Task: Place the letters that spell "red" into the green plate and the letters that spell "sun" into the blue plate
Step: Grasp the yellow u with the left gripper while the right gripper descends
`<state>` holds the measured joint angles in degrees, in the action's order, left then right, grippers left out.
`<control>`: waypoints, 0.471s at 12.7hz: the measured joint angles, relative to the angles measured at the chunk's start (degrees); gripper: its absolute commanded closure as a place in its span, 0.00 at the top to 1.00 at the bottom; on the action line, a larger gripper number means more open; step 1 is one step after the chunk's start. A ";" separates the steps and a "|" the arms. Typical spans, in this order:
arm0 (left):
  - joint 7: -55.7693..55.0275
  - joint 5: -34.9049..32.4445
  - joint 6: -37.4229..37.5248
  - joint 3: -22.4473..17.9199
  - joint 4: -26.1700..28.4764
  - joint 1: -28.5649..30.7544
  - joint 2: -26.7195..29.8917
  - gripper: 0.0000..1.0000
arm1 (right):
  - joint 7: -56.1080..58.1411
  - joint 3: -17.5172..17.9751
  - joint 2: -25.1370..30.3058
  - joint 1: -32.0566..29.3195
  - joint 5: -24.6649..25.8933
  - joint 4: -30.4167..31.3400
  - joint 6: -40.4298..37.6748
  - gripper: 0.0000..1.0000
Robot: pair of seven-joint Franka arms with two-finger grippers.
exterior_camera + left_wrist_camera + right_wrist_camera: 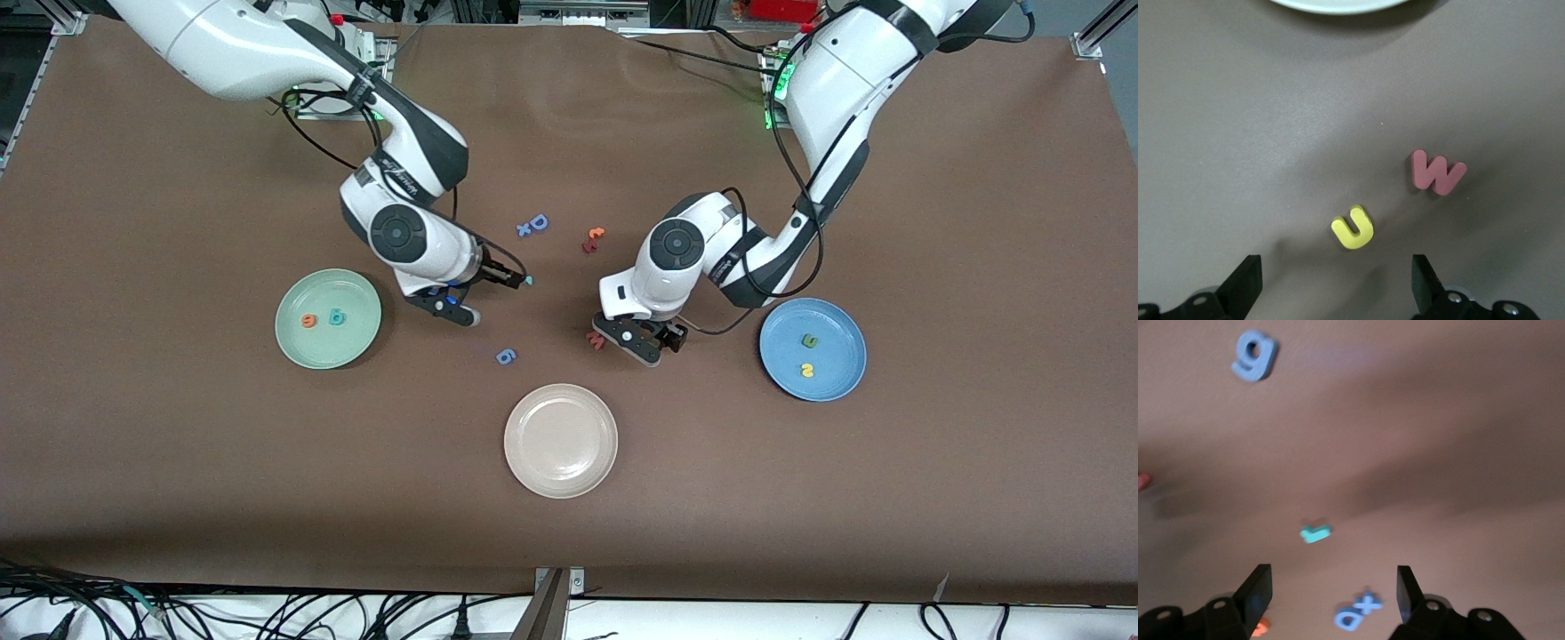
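While both grippers hover with fingers apart and empty, the left gripper [1335, 283] hangs over the yellow "n" [1353, 227] beside the pink "w" [1437, 173], near the cream plate [560, 440]. The right gripper [1331, 597] hangs over the teal "r" [1315, 533], between the green plate [293, 342] and the cream plate on the bench [178, 498].

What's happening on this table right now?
Two arms are sorting foam letters into plates. The green plate holds the orange e and teal d; the blue plate holds the green u and yellow s. The right tool hangs open over the teal r. The left tool hangs open over the yellow n, beside a pink w.
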<state>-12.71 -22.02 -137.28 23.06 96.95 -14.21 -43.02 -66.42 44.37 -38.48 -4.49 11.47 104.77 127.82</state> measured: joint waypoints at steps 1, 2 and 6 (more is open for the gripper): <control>-0.19 -0.47 0.00 -0.06 -0.70 -0.21 -0.78 0.90 | -1.22 -0.37 -0.73 0.97 0.01 0.04 1.76 0.83; -0.21 -0.57 0.00 -0.08 -1.41 -0.28 -1.47 0.84 | -1.78 -1.10 -1.40 2.12 0.02 0.05 3.34 0.80; -1.03 -0.57 0.00 -0.18 -2.56 -0.46 -2.43 0.55 | -2.54 -8.66 -2.59 10.96 0.03 0.10 9.07 0.66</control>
<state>-13.74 -22.60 -137.28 22.87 94.39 -14.67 -45.45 -68.95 35.71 -41.08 6.48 11.50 104.86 136.89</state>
